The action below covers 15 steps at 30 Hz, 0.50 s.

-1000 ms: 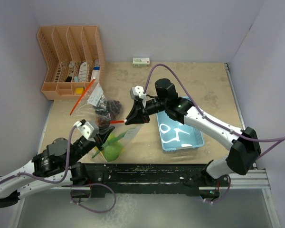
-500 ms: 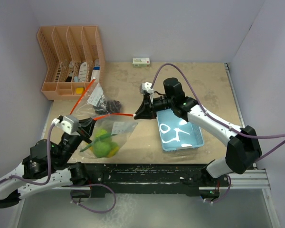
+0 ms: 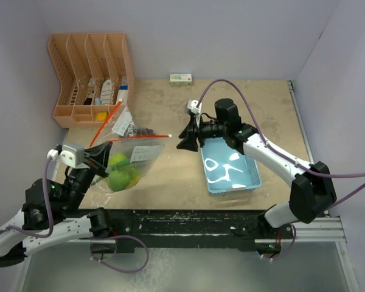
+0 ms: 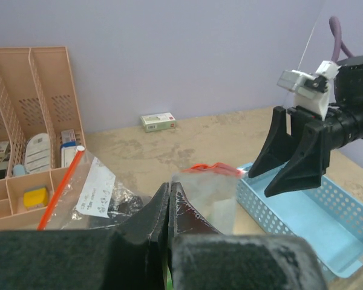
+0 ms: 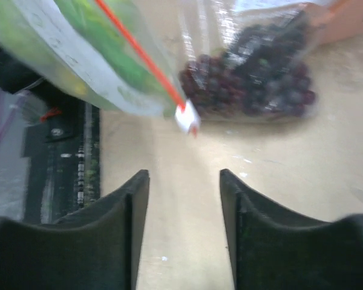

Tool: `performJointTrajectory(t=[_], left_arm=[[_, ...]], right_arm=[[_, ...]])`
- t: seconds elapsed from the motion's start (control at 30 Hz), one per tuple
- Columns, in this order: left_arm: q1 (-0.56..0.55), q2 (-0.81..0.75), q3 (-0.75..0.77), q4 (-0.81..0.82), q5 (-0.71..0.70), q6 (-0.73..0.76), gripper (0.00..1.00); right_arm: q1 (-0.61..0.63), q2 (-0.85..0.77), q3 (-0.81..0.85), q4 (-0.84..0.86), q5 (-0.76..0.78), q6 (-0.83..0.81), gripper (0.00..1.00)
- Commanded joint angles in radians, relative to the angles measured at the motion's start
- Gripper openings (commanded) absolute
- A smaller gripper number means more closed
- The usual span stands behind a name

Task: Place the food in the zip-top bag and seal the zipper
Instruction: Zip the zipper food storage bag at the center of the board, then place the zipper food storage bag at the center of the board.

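The left claw [image 3: 102, 159] is pressed together on the near-left end of the clear plastic zip-top bag [image 3: 141, 156]. It holds the bag lifted, and the bag's film runs out from between its fingers in the left wrist view. The bag hangs ahead of and to the right of this claw, with the bumpy lime-green round fruits [image 3: 118, 177] sagging in its lower part just beside the fingers. The red zipper strip [image 3: 143, 138] runs as one slack, slightly wavy line away from the left claw toward the right claw [image 3: 184, 139], so its long axis lies along the line between the two. The right claw is spread and holds nothing. In its own view the strip's free end [image 5: 186, 117] hangs just ahead of the open tips and slightly above them, not touching. The right arm is the nearer one to that end. Whether the seal is fully pressed cannot be told from these views, though the single line suggests it is largely closed. Beyond the strip, the dark red-purple grape bunch [image 5: 254, 84] lies on the bench [image 3: 243, 109] in a second clear bag [image 3: 123, 121]. The light-blue perforated plastic basket [image 3: 250, 182] sits behind the right claw, under its arm.
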Motion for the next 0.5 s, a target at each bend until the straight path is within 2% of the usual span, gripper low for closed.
performJointTrajectory(t=[0.0, 0.07, 0.3, 0.47], left_arm=[[0.000, 0.117, 0.067, 0.154, 0.008, 0.029, 0.00], [0.001, 0.198, 0.099, 0.185, 0.040, 0.031, 0.00], [0.001, 0.473, 0.160, 0.419, 0.095, 0.035, 0.00], [0.033, 0.634, 0.166, 0.566, 0.019, 0.048, 0.00]], right_arm=[[-0.024, -0.026, 0.018, 0.003, 0.202, 0.083, 0.66], [-0.024, -0.044, 0.025, -0.003, 0.275, 0.118, 0.78], [-0.027, -0.124, 0.045, -0.035, 0.586, 0.278, 0.95], [-0.028, -0.171, 0.041, -0.077, 0.775, 0.356, 0.99]])
